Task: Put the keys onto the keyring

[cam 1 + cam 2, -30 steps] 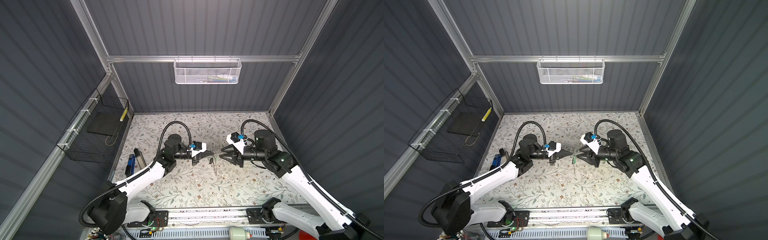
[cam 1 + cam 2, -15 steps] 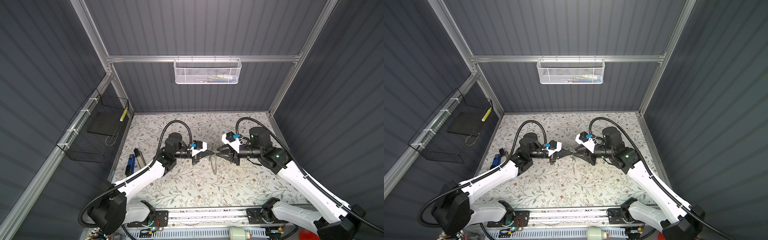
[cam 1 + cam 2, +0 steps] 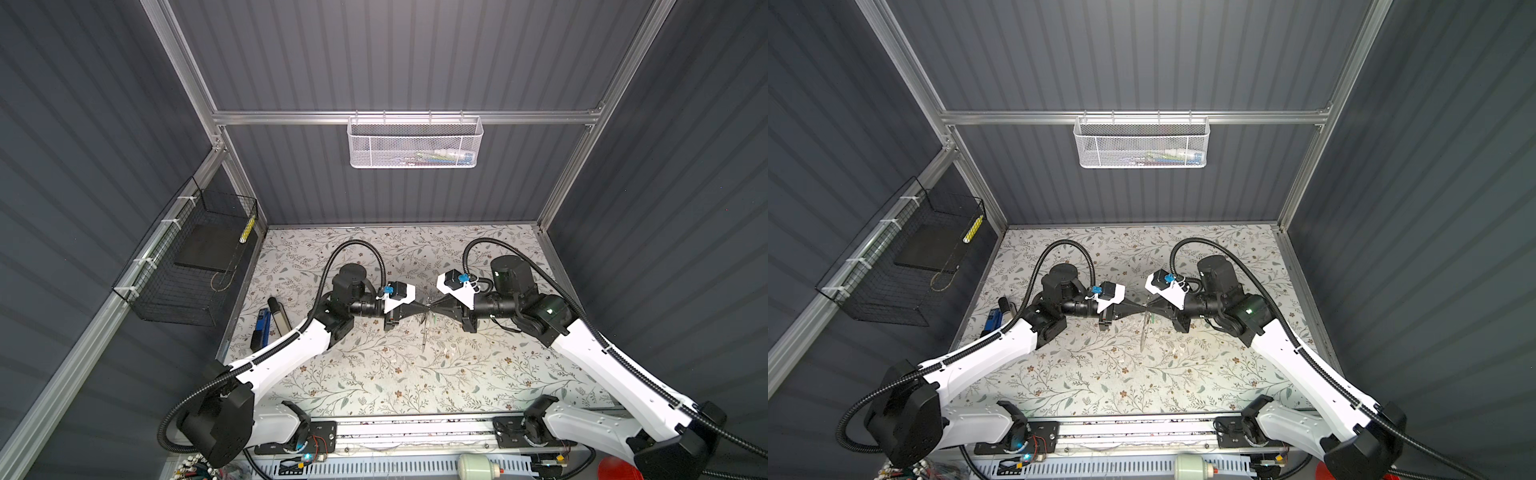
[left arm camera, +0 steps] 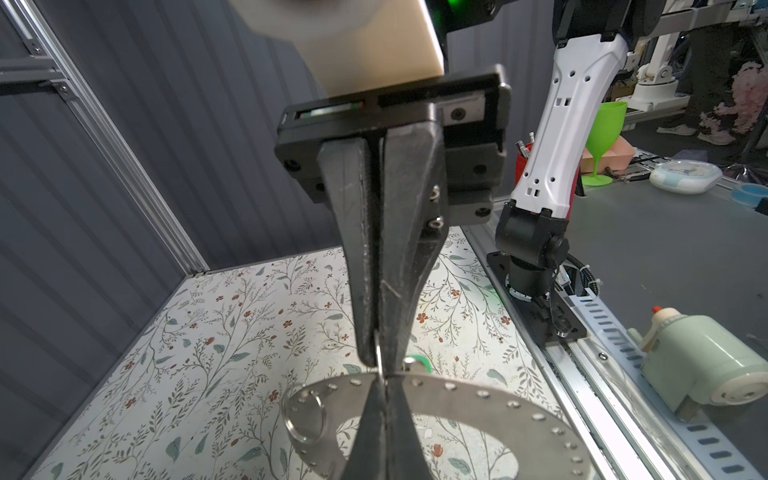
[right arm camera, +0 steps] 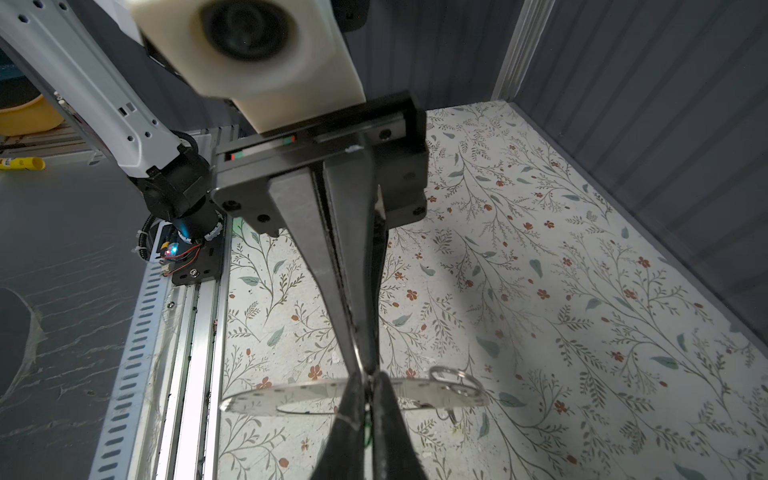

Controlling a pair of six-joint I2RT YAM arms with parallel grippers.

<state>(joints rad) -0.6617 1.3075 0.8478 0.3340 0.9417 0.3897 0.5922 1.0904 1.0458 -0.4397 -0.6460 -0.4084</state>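
**Claws meet tip to tip on the keyring (image 3: 424, 332)**

Left claw (image 3: 424, 306) is closed on the rim of the flat grey plate. Right claw (image 3: 435, 306), facing it, is closed on a thin wire loop (image 4: 379, 353) at that rim. At the centre of both top views the plate hangs edge-on, held off the floral table (image 3: 374, 374). Tiny holes dot its rim around a large central opening. A green tag (image 4: 417, 362) shows just beside the rim.
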